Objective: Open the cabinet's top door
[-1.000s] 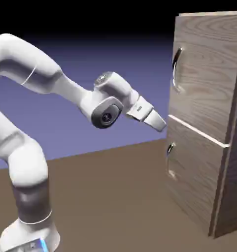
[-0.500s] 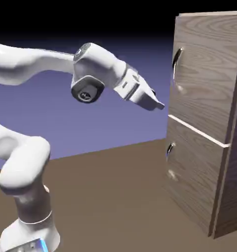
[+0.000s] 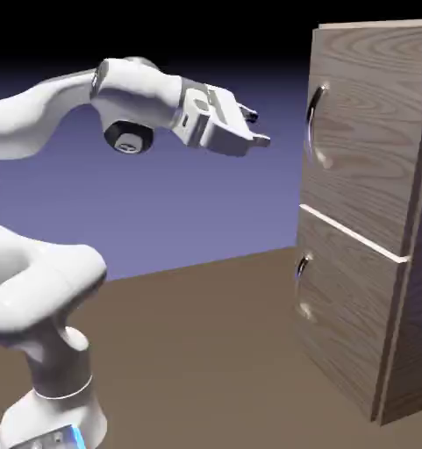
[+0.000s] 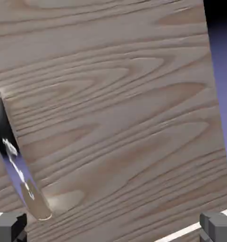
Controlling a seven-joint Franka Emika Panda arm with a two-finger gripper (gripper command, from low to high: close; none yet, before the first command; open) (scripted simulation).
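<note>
Jaws spread wide and holding nothing, the gripper (image 3: 253, 128) hangs level in the air, pointed at the cabinet (image 3: 372, 210) on the exterior view's right — near it, but clearly apart. Its top door (image 3: 359, 131) sits shut, the curved silver handle (image 3: 313, 118) at the panel's near edge, roughly level with the fingertips (image 4: 220, 226). Through the hand view, wood grain fills nearly everything, the handle running down the left side.
</note>
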